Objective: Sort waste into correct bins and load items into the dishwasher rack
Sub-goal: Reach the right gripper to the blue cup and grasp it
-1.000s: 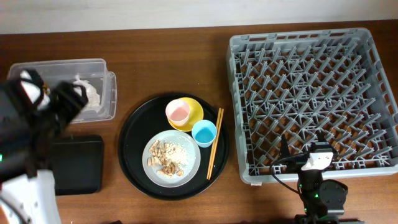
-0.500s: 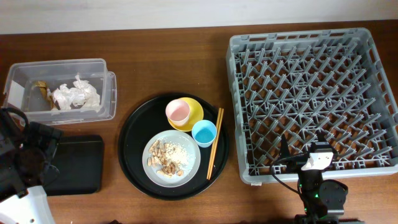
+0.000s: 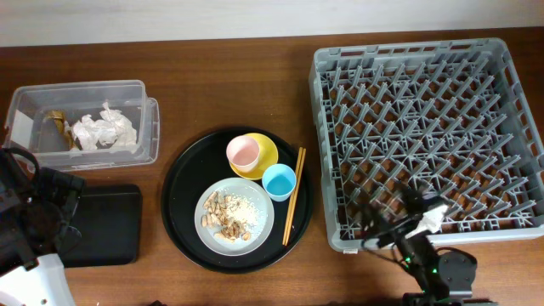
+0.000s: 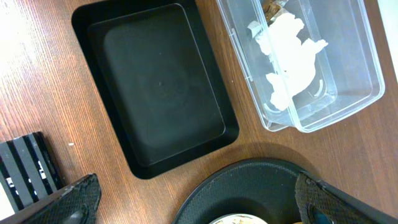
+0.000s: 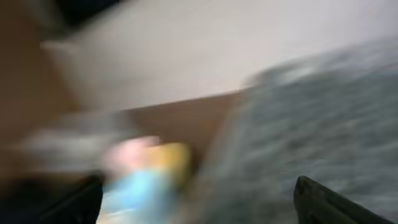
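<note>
The clear box (image 3: 81, 121) at the back left holds the white napkin (image 3: 104, 132) and the brown wrapper scrap (image 3: 58, 119). The flat black tray (image 3: 104, 225) lies in front of it, empty. My left gripper (image 4: 199, 202) is open and empty, over the table between this tray (image 4: 158, 93) and the round tray; the box (image 4: 348, 93) and napkin (image 4: 289, 59) show there too. The pink cup (image 3: 243, 151) sits in the yellow bowl (image 3: 267, 153). Beside them are the blue cup (image 3: 279, 181), the grey plate (image 3: 262, 223) with peanut shells (image 3: 225, 217), and the chopsticks (image 3: 294, 206). My right gripper (image 5: 199, 202) is open and empty, near the front edge of the rack (image 3: 429, 127).
The large round black tray (image 3: 183, 191) carries the dishes and sits between the bins and the rack. The right wrist view is motion-blurred: only pink, yellow and blue smears and the grey rack (image 5: 323, 124) show. A striped black block (image 4: 28, 168) lies in front of the flat tray.
My left arm has drawn back from over the clear box toward the front left, uncovering the napkin and wrapper inside. My right arm has begun to swing; its view is now blurred.
</note>
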